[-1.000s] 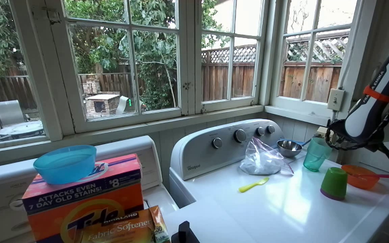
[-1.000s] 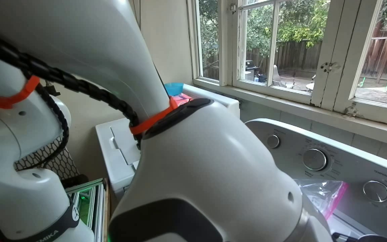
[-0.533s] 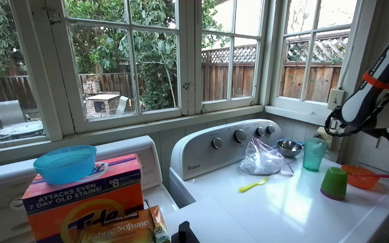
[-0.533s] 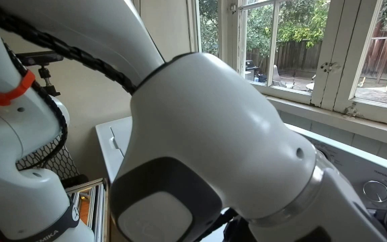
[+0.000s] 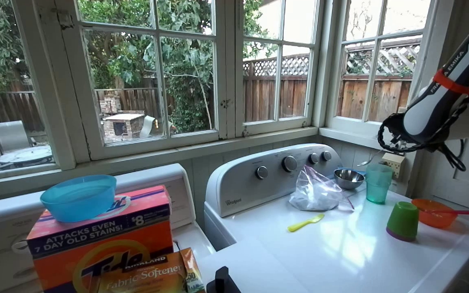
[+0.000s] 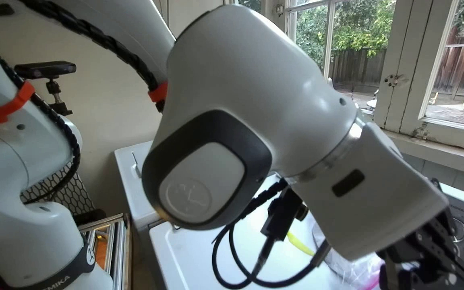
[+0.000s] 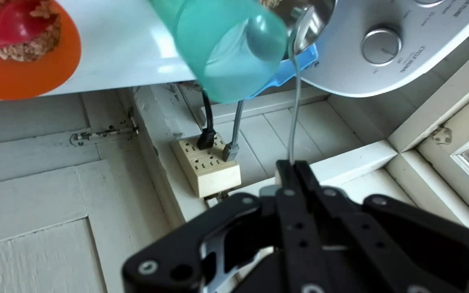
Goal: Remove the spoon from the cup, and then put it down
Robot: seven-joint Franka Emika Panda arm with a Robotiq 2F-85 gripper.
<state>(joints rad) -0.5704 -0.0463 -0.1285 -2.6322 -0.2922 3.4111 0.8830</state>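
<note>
The spoon is thin, grey and shiny. Its handle [image 7: 298,91] is pinched between the fingertips of my gripper [image 7: 295,163] in the wrist view, with its bowl end pointing away from the gripper. In an exterior view the spoon [image 5: 364,163] hangs in the air just above and beside the cup's rim, seemingly outside the cup. The cup [image 5: 378,186] is a teal-green translucent tumbler, upright on the white machine top; it also shows in the wrist view [image 7: 234,61]. The gripper [image 6: 425,262] is partly cut off in an exterior view.
A metal bowl [image 5: 349,180] and a plastic bag [image 5: 316,194] stand by the control panel. A green cup [image 5: 404,221] stands upside down near an orange dish [image 5: 434,221] holding a red spoon. A yellow spreader [image 5: 304,224] lies in front. A beige outlet box [image 7: 218,179] is on the wall.
The arm has risen. The cup, tilted a second ago, now stands upright. The spoon now shows above the cup in an exterior view, where it could not be made out before.
</note>
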